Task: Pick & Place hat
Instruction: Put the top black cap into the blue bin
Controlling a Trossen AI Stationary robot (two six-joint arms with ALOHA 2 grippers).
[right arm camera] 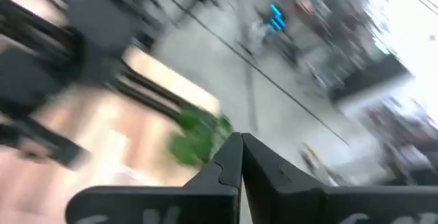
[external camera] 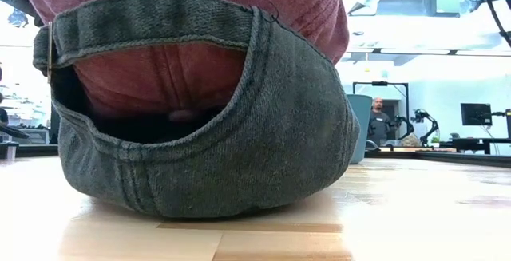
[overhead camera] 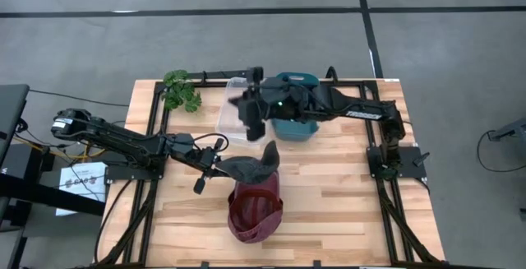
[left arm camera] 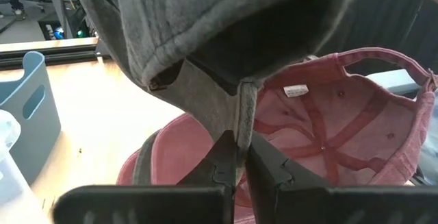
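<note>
Wooden tabletop [overhead camera: 329, 195] carries a red hat [overhead camera: 256, 207] near its front edge, and my left pincer [left arm camera: 241, 157] has clamped the grey hat [overhead camera: 251, 167] above it, lifted, while my right pincer [right arm camera: 241, 157], pressed together, moves beside the bin [overhead camera: 293, 125]; next, I judge, comes carrying it over.

Bare wood lies open along the table's [overhead camera: 345, 220] right side and near right corner. The far edge is crowded by a plant [overhead camera: 181, 90], clear container [overhead camera: 232, 108] and teal bin [overhead camera: 294, 125].

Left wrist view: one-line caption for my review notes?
Left gripper shut on the grey hat's edge, holding it above the red hat.
</note>
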